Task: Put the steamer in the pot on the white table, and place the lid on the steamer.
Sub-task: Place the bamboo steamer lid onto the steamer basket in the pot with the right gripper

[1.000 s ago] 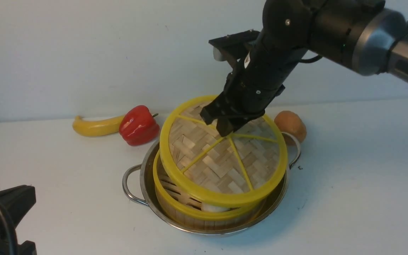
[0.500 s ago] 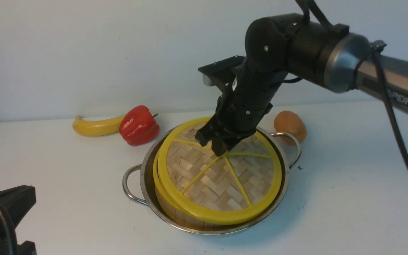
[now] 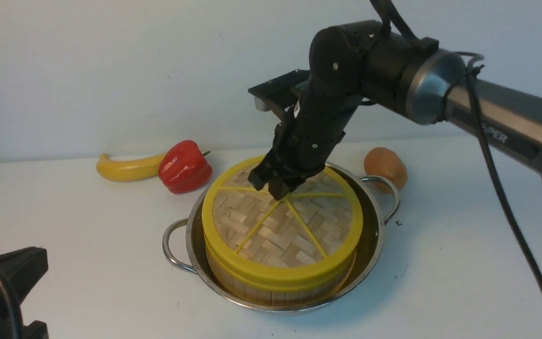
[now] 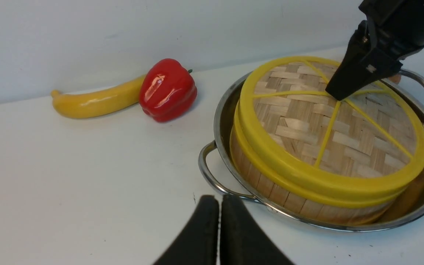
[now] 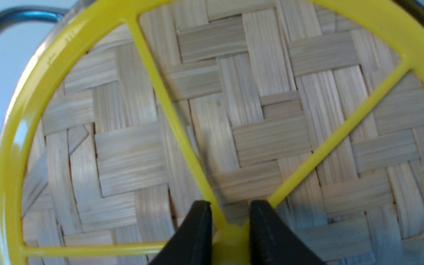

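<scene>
At the near left, the left gripper [image 4: 219, 206] hung pinched together and empty, well apart from the work. Mid-way across the white table [image 3: 87, 245], the steamer [image 3: 271, 292] sat inside the pot [image 3: 375, 235], with the lid [image 3: 280, 235] level on its rim. Directly above the lid's centre, the right gripper [image 5: 230, 228] clasped the yellow knob [image 5: 231, 237]. Release likely meant parting and lifting straight up.

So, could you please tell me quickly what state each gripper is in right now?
Left gripper: closed, holding nothing.
Right gripper: closed on the lid, pinching its centre knob.
</scene>
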You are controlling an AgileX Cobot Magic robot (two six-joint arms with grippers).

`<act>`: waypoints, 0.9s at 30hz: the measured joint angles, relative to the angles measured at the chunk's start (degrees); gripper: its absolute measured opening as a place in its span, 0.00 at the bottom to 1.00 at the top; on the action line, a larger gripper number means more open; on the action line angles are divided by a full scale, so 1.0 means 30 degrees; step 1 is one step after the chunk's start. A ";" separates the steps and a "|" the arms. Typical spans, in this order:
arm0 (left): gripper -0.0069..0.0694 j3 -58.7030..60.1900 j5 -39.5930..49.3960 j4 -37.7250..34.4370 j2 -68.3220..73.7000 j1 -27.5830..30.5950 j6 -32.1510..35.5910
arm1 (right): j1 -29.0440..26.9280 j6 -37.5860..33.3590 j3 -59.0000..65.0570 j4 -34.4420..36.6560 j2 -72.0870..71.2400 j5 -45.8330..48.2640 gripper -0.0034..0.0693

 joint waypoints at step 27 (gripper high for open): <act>0.09 0.0000 0.0448 0.0000 0.0000 0.0000 0.0008 | 0.0067 0.0923 0.1796 -0.2128 -0.0937 -0.0365 0.24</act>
